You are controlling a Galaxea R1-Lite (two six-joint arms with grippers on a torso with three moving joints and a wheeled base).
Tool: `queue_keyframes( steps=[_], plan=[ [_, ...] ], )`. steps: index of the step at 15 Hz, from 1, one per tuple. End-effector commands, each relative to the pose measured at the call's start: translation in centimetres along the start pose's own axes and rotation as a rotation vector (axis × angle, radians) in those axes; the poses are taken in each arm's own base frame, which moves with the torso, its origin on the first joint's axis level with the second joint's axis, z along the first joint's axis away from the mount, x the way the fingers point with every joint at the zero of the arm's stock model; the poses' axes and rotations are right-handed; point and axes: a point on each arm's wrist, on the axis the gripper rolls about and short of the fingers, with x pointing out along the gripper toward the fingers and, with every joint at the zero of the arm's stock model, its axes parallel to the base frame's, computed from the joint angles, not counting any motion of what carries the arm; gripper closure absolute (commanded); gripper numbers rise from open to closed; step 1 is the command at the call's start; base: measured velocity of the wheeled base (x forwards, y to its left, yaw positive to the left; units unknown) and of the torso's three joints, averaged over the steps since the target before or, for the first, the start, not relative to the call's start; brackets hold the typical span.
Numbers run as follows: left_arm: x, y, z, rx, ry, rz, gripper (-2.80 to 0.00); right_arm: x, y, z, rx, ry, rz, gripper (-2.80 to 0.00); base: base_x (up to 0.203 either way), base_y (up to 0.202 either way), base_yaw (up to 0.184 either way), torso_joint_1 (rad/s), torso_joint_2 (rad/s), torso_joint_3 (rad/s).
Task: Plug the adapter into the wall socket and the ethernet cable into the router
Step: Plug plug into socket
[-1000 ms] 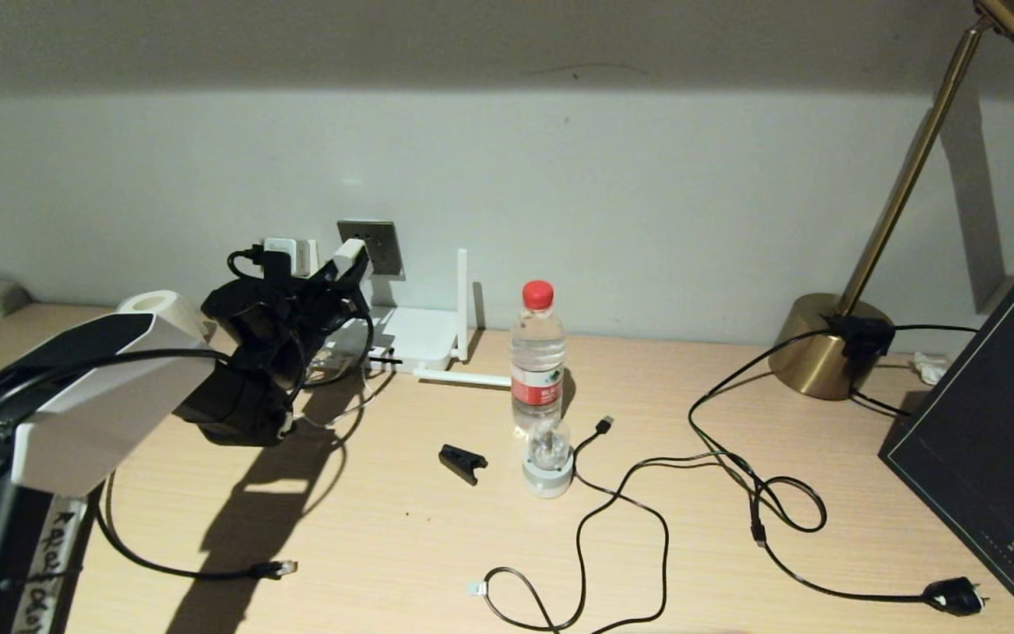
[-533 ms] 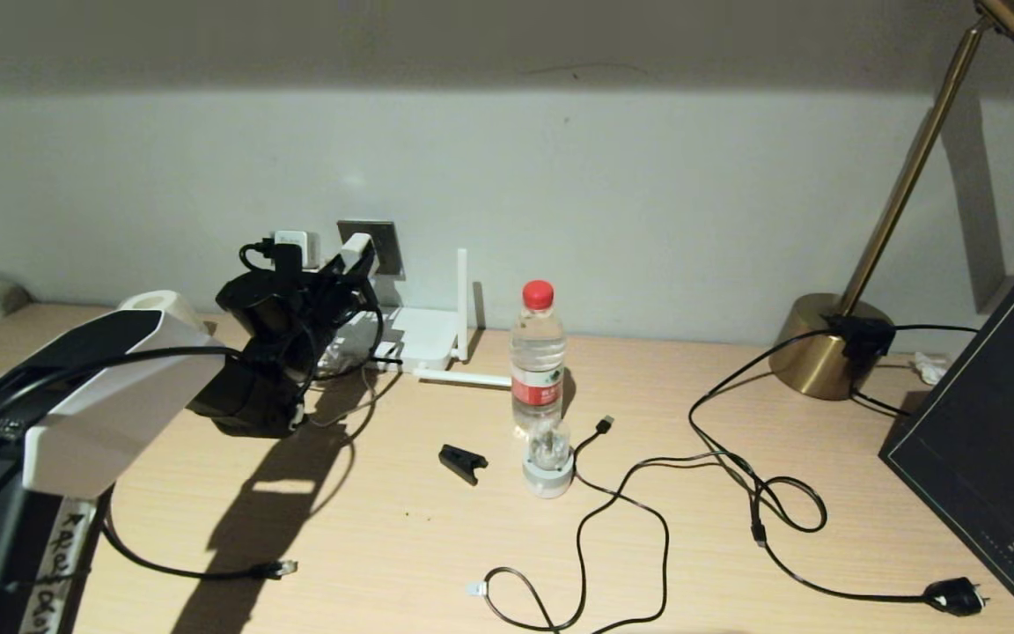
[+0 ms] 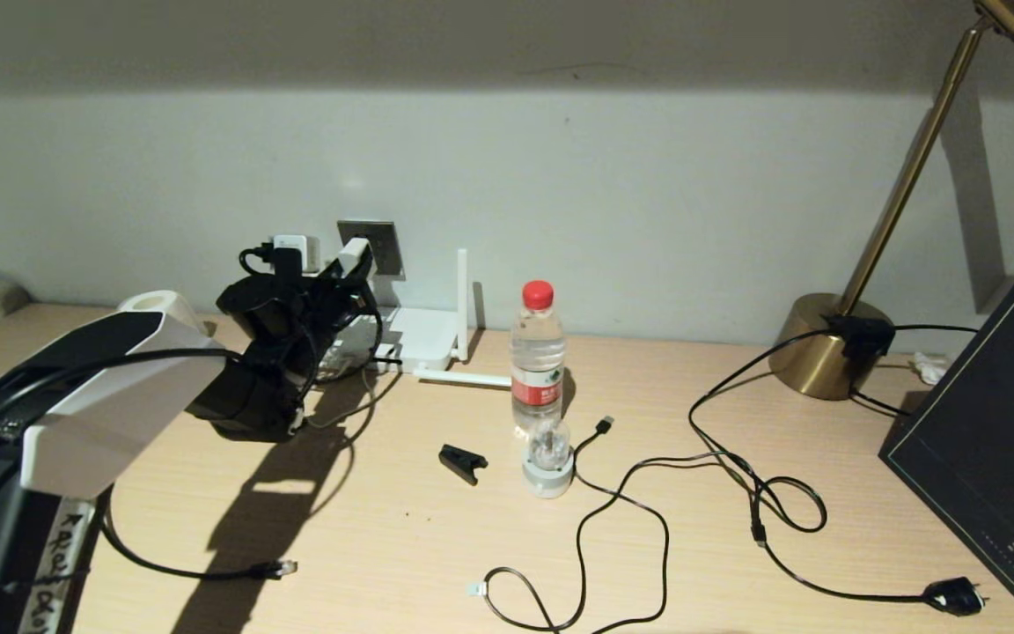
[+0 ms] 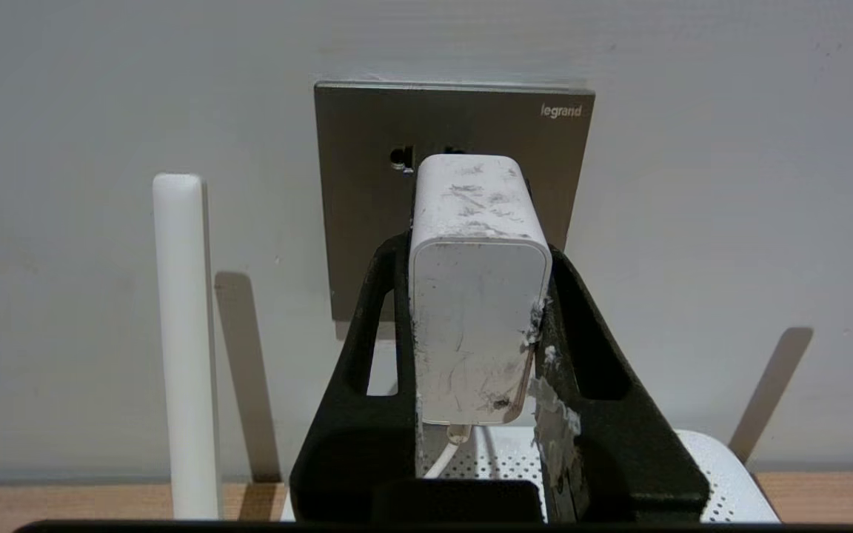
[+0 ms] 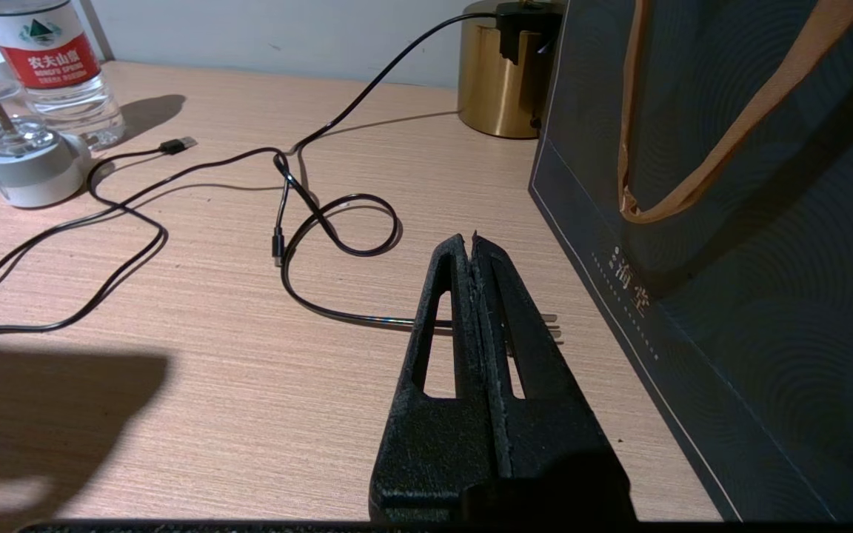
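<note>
My left gripper is shut on the adapter, a scuffed white block with a thin white cord hanging below it. The adapter's front end is up against the grey wall socket, covering the part below its upper holes; I cannot tell whether the pins are in. The white router lies on the desk just below, with one antenna upright beside the socket. The ethernet cable trails along the desk's front left, its plug lying free. My right gripper is shut and empty, low over the desk beside a dark bag.
A water bottle, a small bulb gadget and a black clip stand mid-desk. Thin black cables loop to the right. Further right are a brass lamp base, a black plug and the dark bag.
My left gripper has carried the adapter a little to the right and closer to the wall socket, then nearly settled. Nothing else has moved.
</note>
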Motion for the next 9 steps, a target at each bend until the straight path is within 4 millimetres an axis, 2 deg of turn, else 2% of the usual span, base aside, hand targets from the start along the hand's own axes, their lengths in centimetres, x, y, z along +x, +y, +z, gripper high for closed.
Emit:
queue_keyframes(
  steps=[1, 9],
  plan=[
    [-0.1, 0.1, 0.1, 0.001, -0.005, 0.001, 0.00, 0.2, 0.0, -1.0, 0.000, 0.036, 0.001, 0.00, 0.000, 0.000, 0.000, 0.000, 0.00, 0.000],
    [-0.1, 1.2, -0.3, 0.009, 0.001, 0.019, 0.00, 0.2, 0.0, -1.0, 0.000, 0.036, 0.001, 0.00, 0.000, 0.000, 0.000, 0.000, 0.00, 0.000]
  ],
)
